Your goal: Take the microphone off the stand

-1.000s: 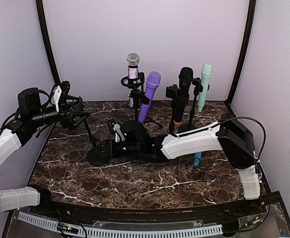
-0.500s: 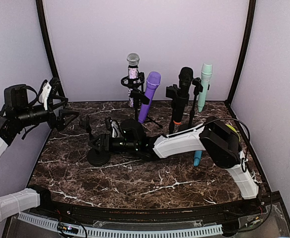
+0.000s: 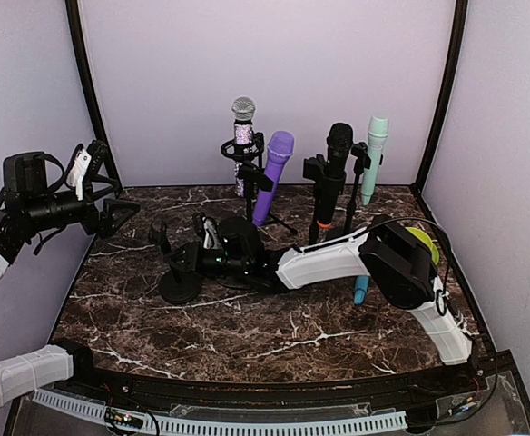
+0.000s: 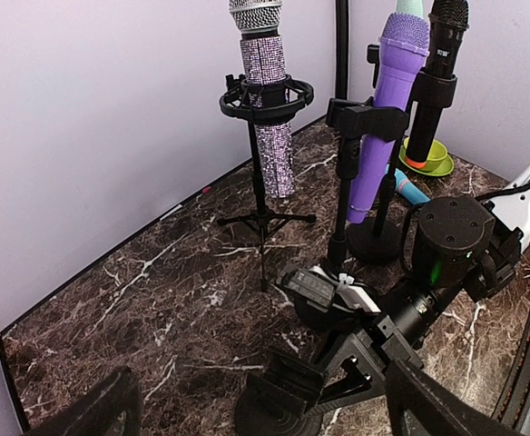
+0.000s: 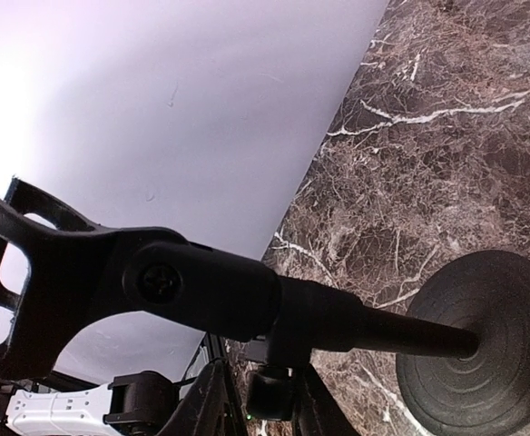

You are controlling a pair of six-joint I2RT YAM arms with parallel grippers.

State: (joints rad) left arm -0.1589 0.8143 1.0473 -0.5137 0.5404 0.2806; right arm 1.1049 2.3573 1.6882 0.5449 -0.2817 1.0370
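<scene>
On the dark marbled worktop (image 3: 247, 338), the small black round-based stand (image 3: 181, 287) shows an empty clip (image 5: 56, 272).
The right hand (image 3: 192, 258) seems closed on its stem; the left hand (image 3: 124, 200) hangs wide open, empty. A light blue microphone (image 3: 361, 291) lies flat beside the right arm, so the removal looks done, though I cannot tell if it belongs to this stand.

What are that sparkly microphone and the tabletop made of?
The sparkly microphone: handle looks covered in tiny rhinestones or glitter, glinting silver; head is metal-looking mesh. The tabletop: dark brown with white veins, like marble, possibly printed laminate.
</scene>
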